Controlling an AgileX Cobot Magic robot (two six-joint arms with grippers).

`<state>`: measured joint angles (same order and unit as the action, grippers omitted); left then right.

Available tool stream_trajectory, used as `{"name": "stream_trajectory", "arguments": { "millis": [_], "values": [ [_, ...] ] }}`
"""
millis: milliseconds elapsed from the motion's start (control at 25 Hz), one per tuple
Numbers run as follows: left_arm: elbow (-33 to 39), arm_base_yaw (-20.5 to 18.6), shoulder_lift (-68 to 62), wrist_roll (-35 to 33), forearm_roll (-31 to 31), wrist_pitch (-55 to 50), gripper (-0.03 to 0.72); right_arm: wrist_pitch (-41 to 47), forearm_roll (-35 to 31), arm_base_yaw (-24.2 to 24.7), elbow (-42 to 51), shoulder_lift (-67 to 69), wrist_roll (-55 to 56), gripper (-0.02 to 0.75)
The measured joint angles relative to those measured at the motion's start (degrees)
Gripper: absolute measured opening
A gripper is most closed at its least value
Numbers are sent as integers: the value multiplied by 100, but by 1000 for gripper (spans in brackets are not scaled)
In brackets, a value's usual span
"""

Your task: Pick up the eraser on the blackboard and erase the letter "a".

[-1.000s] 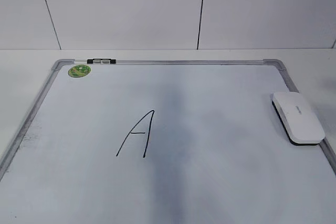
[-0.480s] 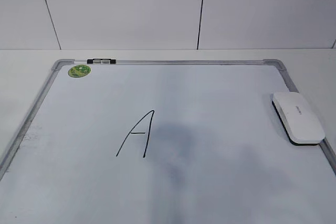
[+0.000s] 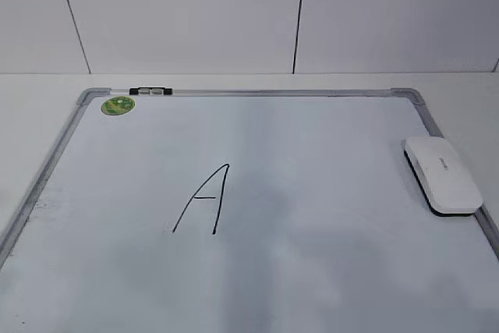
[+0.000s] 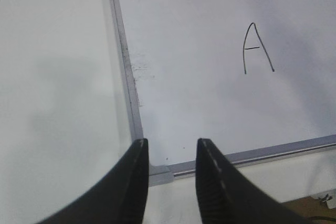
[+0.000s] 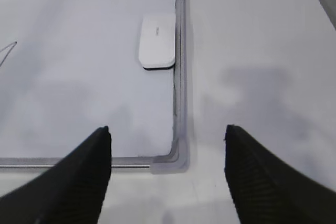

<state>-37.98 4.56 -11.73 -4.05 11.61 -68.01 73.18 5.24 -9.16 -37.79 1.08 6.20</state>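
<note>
exterior view showed the eraser [image 3: 442, 174] lying flat against the right frame of the blackboard [image 3: 312, 286], well apart from the capital letter [image 3: 203, 200], so we held the right gripper [image 5: 167, 169] wide and empty above the near corner to reach it, the left gripper [image 4: 170, 174] narrower, also empty.

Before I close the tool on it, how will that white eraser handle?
The eraser looks like a rigid plastic shell, probably light. Its smooth rounded top may slip. Lying flat against the board frame, it is unlikely to roll or tip.
</note>
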Motion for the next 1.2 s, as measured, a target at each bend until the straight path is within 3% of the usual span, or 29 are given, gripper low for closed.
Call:
{"name": "stream_trajectory", "arguments": {
  "millis": [400, 1200],
  "values": [
    [875, 0, 212, 9, -319, 350, 235, 0, 38, 0, 605, -212, 0, 540],
    [886, 0, 212, 9, -497, 471, 235, -659, 249, 0, 896, -212, -12, 540]
  ]
}}
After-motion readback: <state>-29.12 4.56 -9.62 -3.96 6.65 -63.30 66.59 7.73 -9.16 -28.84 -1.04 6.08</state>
